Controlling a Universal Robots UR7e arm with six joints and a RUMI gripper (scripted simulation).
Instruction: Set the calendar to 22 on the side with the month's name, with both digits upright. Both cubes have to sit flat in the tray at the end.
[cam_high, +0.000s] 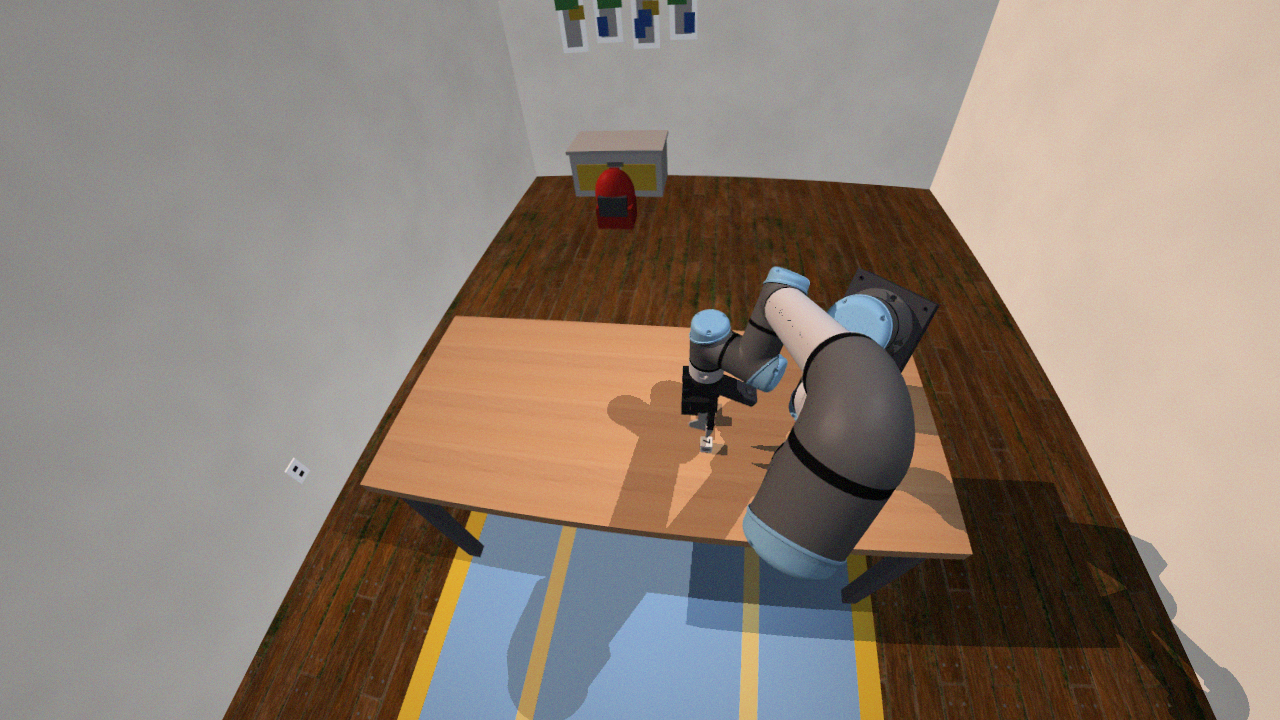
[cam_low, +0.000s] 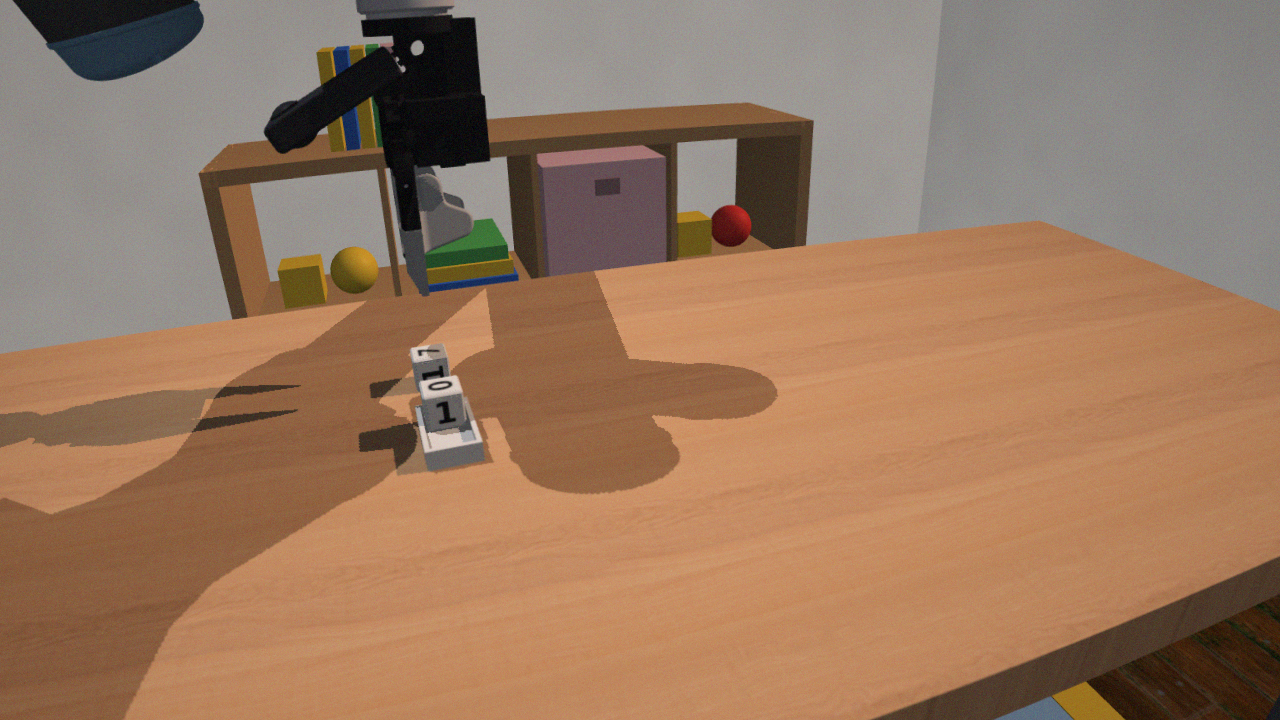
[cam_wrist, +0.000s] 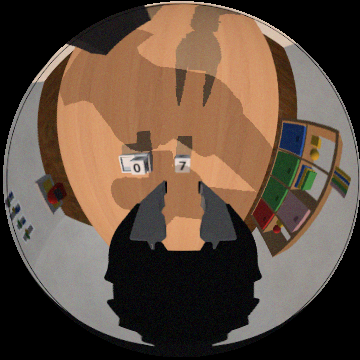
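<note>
The white tray (cam_low: 454, 454) (cam_wrist: 123, 170) is on the wooden table (cam_high: 501, 402) (cam_low: 850, 429) (cam_wrist: 240, 90). In one end of the tray stands the cube with 0 on top (cam_low: 442, 402) (cam_wrist: 137, 166); if it sits flat, I cannot tell. The cube with 7 on top (cam_high: 706, 443) (cam_low: 429, 365) (cam_wrist: 182, 164) is outside, near the tray. The gripper (cam_high: 710, 431) (cam_low: 426, 288) (cam_wrist: 182, 182) is higher than the tray, its fingers apart with nothing between.

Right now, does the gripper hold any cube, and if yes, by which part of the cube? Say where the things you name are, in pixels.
Nothing is held; the gripper (cam_low: 420, 291) (cam_wrist: 182, 182) is open above the table, with no cube between its fingers.
</note>
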